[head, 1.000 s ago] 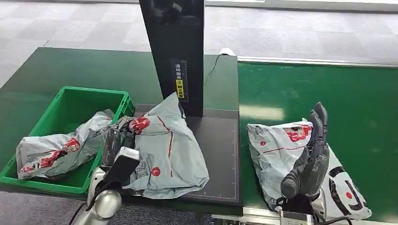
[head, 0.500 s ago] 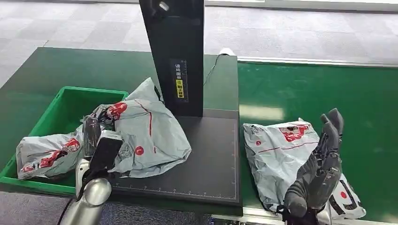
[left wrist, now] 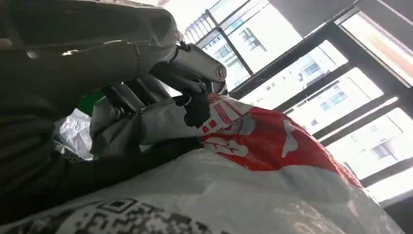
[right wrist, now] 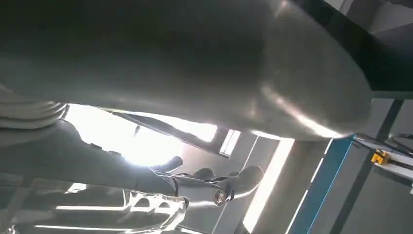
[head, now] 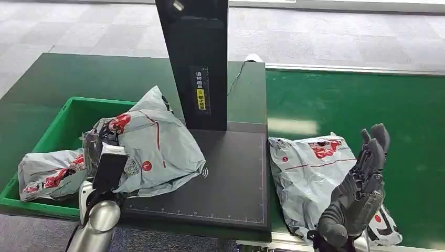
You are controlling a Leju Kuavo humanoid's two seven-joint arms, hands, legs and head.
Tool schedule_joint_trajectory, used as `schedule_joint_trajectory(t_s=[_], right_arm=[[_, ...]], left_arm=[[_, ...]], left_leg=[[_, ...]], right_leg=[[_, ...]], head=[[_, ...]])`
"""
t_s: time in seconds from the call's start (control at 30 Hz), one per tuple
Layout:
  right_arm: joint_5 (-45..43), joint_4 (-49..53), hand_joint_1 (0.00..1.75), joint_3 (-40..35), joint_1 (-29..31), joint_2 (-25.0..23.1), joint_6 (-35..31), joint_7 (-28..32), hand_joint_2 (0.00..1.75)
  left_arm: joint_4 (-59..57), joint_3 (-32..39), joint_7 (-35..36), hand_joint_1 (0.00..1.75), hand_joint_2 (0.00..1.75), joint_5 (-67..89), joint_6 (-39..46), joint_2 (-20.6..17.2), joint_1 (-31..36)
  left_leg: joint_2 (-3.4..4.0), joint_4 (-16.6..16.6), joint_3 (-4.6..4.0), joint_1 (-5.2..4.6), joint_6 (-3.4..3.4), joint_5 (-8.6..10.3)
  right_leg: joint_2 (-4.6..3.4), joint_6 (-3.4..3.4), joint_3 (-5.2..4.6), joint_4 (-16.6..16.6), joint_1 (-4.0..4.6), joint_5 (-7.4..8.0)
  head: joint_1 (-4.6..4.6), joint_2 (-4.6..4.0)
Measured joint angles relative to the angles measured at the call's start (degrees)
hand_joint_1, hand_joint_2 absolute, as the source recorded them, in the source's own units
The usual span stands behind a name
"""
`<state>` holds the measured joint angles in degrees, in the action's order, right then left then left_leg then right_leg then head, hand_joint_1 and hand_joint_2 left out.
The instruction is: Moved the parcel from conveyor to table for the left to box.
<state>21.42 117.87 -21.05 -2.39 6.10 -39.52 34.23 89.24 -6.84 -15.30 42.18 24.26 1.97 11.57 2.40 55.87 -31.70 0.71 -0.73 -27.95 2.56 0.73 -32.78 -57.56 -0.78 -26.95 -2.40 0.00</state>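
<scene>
The green conveyor (head: 357, 100) fills the right half of the head view, beside the dark scale plate (head: 231, 178) at centre with its black post (head: 197, 58). A green bin (head: 63, 121) sits at lower left, holding one grey parcel (head: 47, 176). The held parcel (head: 157, 147) lies left of centre — half over the bin's edge, half on the plate — with the left hand (head: 102, 157) clamped on its end. Another parcel (head: 315, 173) rests on the conveyor at lower right, under the right hand (head: 362, 184) — fingers apart, upright, holding nothing.
</scene>
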Motion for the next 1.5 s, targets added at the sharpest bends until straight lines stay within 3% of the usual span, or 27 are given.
schedule_joint_trajectory(t_s=[0.67,0.87,1.13,1.2,1.37,1.5], right_arm=[[0.0,0.1,0.0,0.0,0.0,-0.2,0.0,0.0,0.0],[2.7,0.2,0.0,0.5,-0.2,-1.7,0.0,2.6,0.0],[-15.2,0.6,0.0,2.8,-2.1,0.1,3.5,5.2,0.0],[-15.5,0.4,0.0,3.4,-3.3,0.5,5.8,5.1,0.0],[-15.9,-0.8,0.0,3.4,-4.1,1.2,6.5,5.1,0.0],[-15.9,-1.3,0.0,3.3,-4.0,1.5,6.7,4.7,0.0]], left_arm=[[0.1,0.4,0.1,1.75,1.75,0.0,0.0,0.3,-0.3],[1.0,2.2,2.8,1.75,1.75,5.6,2.2,0.5,-0.9],[0.6,11.1,5.9,1.75,1.75,9.3,5.9,-0.7,-1.6],[-2.9,14.0,8.9,1.75,1.75,8.9,7.1,-2.8,0.4],[-18.4,21.6,5.2,1.75,1.75,3.8,9.2,-10.4,8.2],[-22.7,23.5,5.4,1.75,1.75,4.1,10.0,-11.9,10.0]], left_leg=[[0.0,0.0,-0.01,0.0,0.0,0.0],[0.01,0.0,-0.01,0.0,0.0,0.0],[0.0,0.0,-0.01,0.0,0.0,0.0],[-0.03,0.0,-0.01,0.01,0.0,0.0],[0.45,0.0,0.11,0.18,-0.07,0.05],[0.27,0.0,0.07,0.16,-0.07,0.04]], right_leg=[[0.0,0.0,0.0,0.0,0.0,0.0],[-0.01,0.0,-0.01,0.0,0.0,0.0],[0.0,0.0,-0.01,0.0,0.0,-0.01],[0.02,-0.01,-0.01,0.0,0.01,-0.02],[-0.41,-0.17,-0.08,0.0,0.19,0.08],[-0.3,-0.16,0.02,0.0,0.17,0.06]], head=[[0.0,0.0],[0.02,0.0],[0.02,0.0],[0.05,0.0],[0.02,0.0],[0.0,0.0]])
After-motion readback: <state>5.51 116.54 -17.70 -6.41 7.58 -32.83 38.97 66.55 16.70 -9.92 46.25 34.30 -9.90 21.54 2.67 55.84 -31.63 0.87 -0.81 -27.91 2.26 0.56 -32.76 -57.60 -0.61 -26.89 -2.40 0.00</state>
